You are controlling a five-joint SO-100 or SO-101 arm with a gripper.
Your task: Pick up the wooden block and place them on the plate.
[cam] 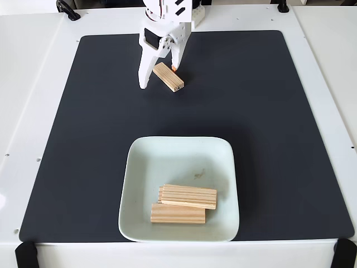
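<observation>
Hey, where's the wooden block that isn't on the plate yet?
In the fixed view it lies near the top of the dark mat, left of centre, between the open fingers of the gripper: wooden block, well above the plate.

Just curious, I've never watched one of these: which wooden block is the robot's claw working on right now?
The wooden block lying slantwise on the dark mat, between the gripper's fingers. The others lie stacked in the plate.

Bright, even light; soft shadows; sharp focus.
</observation>
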